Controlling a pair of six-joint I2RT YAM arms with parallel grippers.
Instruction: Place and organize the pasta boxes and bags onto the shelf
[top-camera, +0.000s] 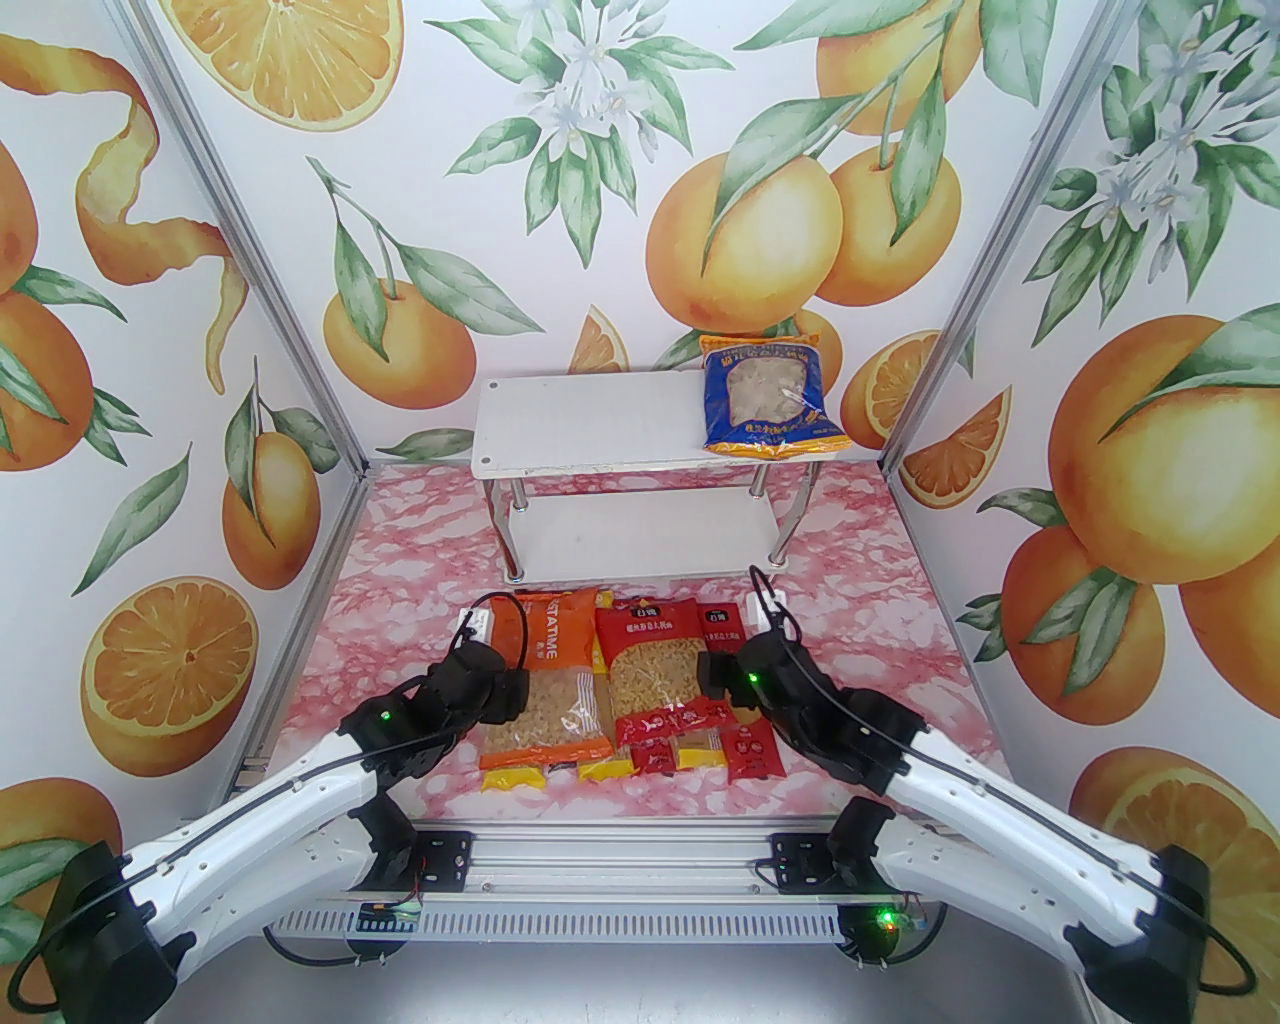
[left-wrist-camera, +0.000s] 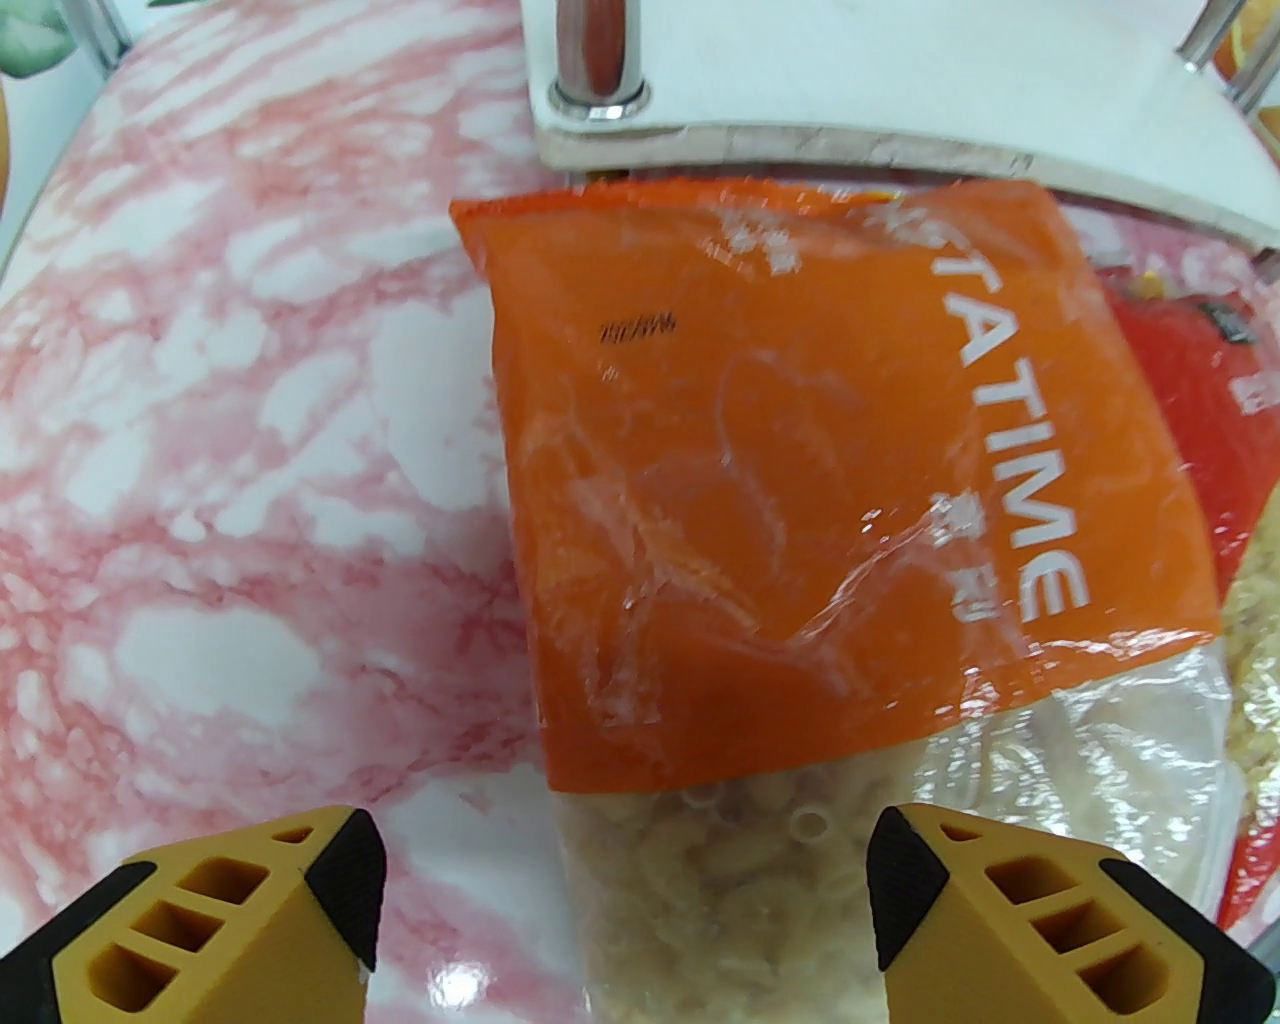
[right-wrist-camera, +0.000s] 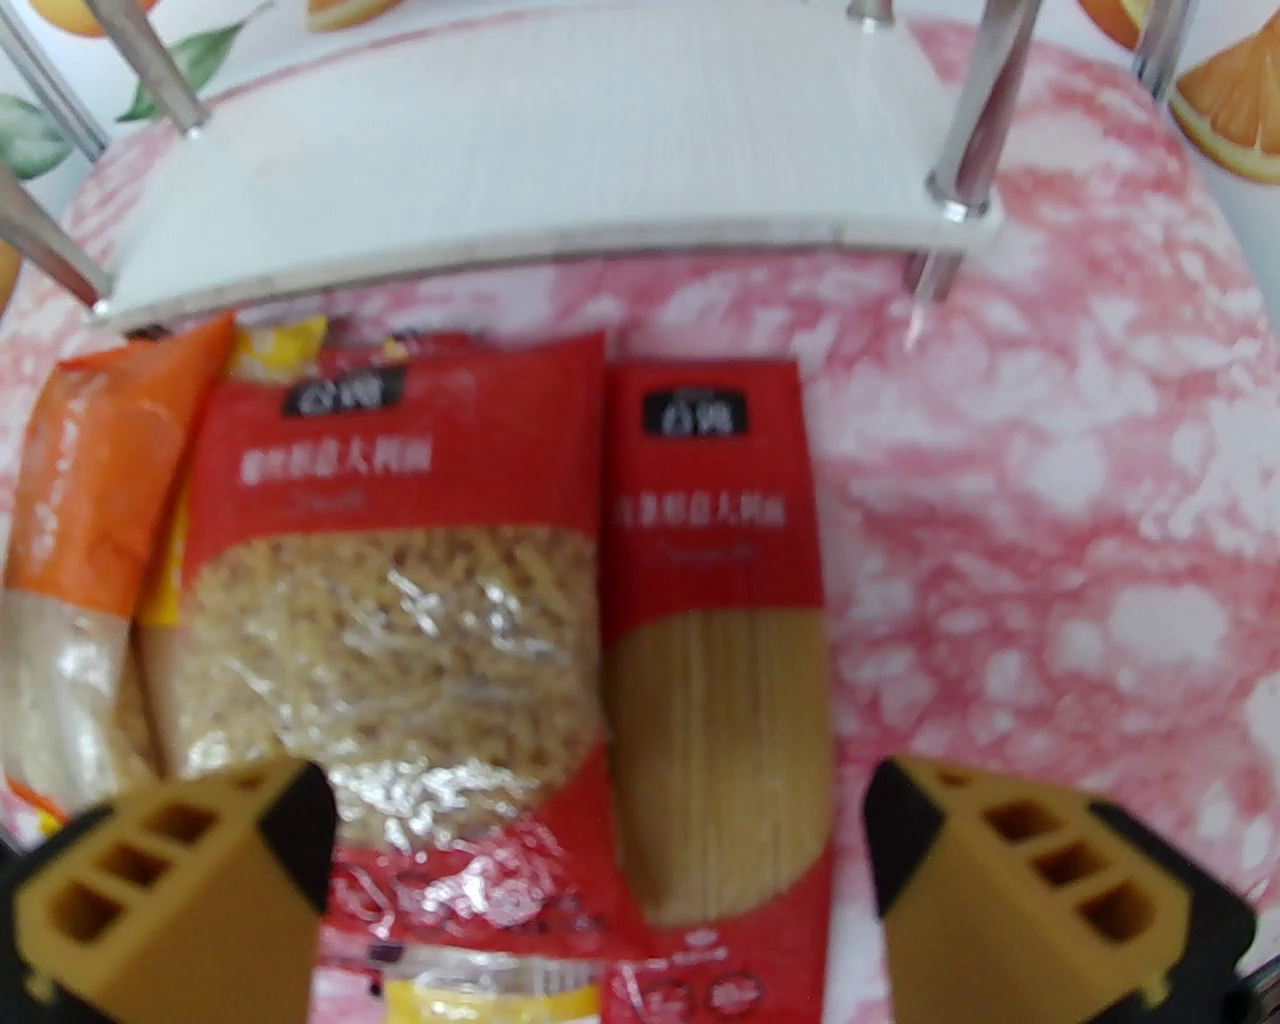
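Pink marbled vinyl covers the surface (top-camera: 400, 560). From above, the shelf (top-camera: 580, 420) stands toward its far edge, and the blue bag (top-camera: 770, 395) leans back against the wall on the right end of the top board with its lower seam just past the board's front edge. I'd guess it was put at the end to leave the run of board beside it for more. The other goods lie in one overlapping heap at the middle of the surface, just in front of the shelf. The orange bag (top-camera: 560, 640) is on the left, the red bag (top-camera: 650, 670) is against it, and a red spaghetti pack (top-camera: 745, 750) is on the right. The ends of yellow packs (top-camera: 605, 770) poke out underneath toward the near edge. The left arm (top-camera: 300, 790) and right arm (top-camera: 950, 770) both stretch in low from the near edge, forearms angled inward and wrists tipped down over opposite sides of the heap. Through the left wrist camera, the left end effector (left-wrist-camera: 620, 880) is spread wide and holds nothing. One finger is over bare surface and the other over the orange bag's clear window, so it straddles that bag's left edge, likely lining up a pinch. How close it is to the plastic I can't tell. Through the right wrist camera, the right end effector (right-wrist-camera: 600, 850) is likewise released. The red spaghetti pack lies lengthwise between its fingers, with the left finger over the red bag and the right one over bare surface.
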